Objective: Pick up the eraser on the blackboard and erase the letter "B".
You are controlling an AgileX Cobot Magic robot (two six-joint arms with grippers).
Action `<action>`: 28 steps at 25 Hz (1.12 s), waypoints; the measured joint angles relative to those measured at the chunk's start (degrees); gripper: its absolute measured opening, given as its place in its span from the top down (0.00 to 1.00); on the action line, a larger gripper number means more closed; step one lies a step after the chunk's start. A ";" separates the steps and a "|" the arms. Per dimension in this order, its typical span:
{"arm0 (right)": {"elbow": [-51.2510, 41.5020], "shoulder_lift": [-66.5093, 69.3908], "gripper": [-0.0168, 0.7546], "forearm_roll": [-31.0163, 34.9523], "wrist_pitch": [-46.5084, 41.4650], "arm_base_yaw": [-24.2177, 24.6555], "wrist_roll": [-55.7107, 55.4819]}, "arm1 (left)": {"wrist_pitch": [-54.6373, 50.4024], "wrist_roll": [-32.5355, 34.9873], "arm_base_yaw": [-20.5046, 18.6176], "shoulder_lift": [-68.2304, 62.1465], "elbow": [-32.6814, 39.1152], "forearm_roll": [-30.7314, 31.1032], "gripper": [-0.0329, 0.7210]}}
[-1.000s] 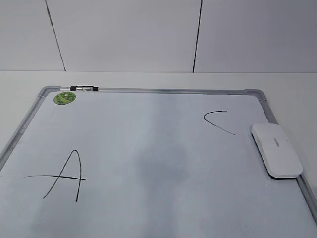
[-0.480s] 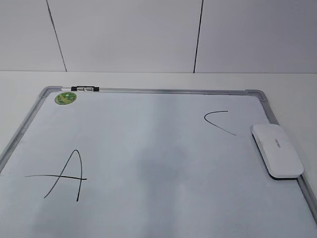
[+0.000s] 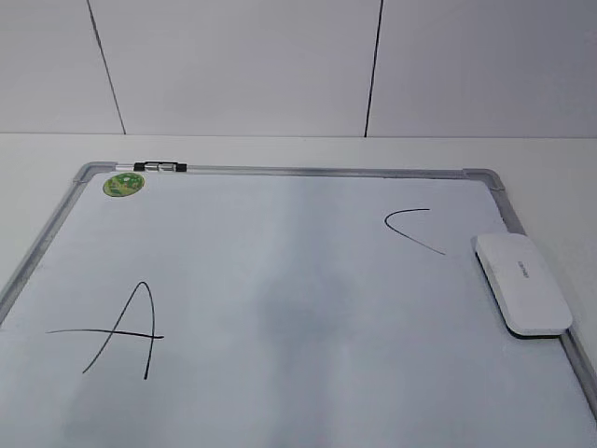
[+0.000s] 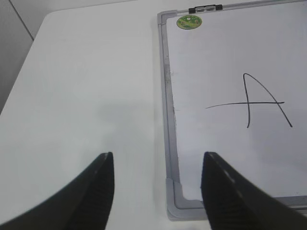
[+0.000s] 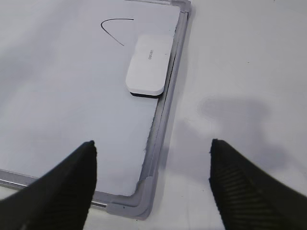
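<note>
Left gripper [image 4: 156,165]: jaws spread wide, holding nothing, above the board's [image 3: 280,172] near left corner.
Sticker [image 3: 123,185]: green, far left corner.
A [image 3: 117,329]: left side of board.
B: none visible.
C [image 3: 410,229]: right side.
Eraser [image 3: 520,282]: lies flat by the right frame, just beside C.
Right gripper [image 5: 152,155]: jaws wide apart, empty, above the near right corner.
</note>
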State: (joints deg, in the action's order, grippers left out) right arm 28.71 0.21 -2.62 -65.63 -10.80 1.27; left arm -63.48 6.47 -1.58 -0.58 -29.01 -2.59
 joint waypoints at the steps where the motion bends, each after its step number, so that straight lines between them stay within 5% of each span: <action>1: 0.00 -0.30 0.23 -0.09 0.00 0.00 0.00 | 0.00 0.00 0.00 0.00 0.00 0.00 0.39; 10: -0.09 -1.06 0.23 -0.44 -0.13 2.55 0.00 | 0.00 0.00 0.00 0.00 0.08 -0.10 0.39; 18: -0.09 -1.06 0.23 -0.44 -0.13 10.06 -0.09 | 0.00 0.00 0.00 0.00 0.08 -0.10 0.41; 28: -0.09 -1.06 0.23 -0.44 -0.13 10.53 -0.09 | 0.00 0.00 0.00 0.00 0.08 -0.10 0.41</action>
State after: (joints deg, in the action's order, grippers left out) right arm 28.61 -0.85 -3.06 -65.76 -0.27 1.17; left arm -63.48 6.47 -1.58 -0.58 -28.92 -2.69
